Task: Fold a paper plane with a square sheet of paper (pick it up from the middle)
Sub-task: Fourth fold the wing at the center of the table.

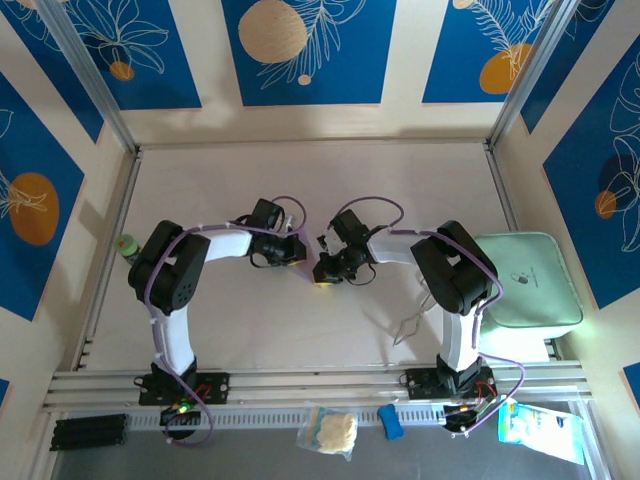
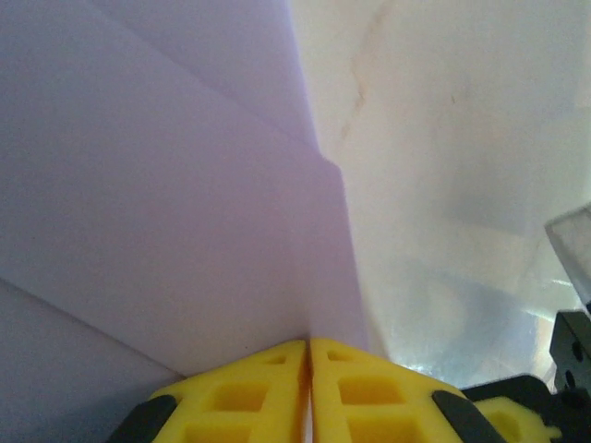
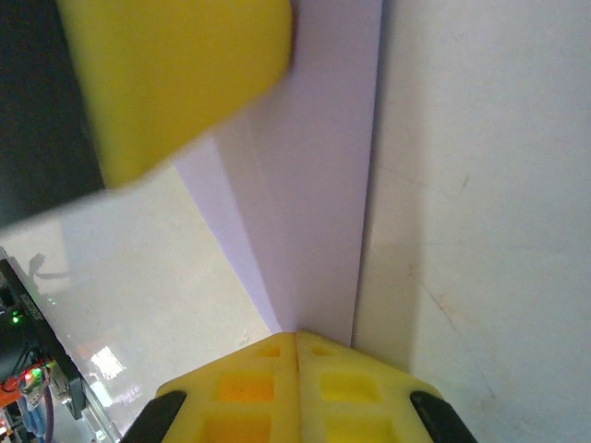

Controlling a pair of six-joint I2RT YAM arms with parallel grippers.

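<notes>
1. Top view: the left tool (image 1: pixel 292 244) and right tool (image 1: pixel 323 268) meet mid-surface (image 1: pixel 250 330). A sliver of lavender paper (image 1: pixel 302 253) shows between them, and a mint tray (image 1: pixel 525 285) sits at the right edge.
2. Left wrist view: the left tool's yellow fingers (image 2: pixel 240 397) pinch the paper's edge, and its folded layers and creases are plain (from above they cannot be made out).
3. Right wrist view: the right tool's fingers (image 3: pixel 351 388) are pressed together on a narrow folded strip of paper. A blurred yellow finger (image 3: pixel 175 74) looms at top left.
</notes>
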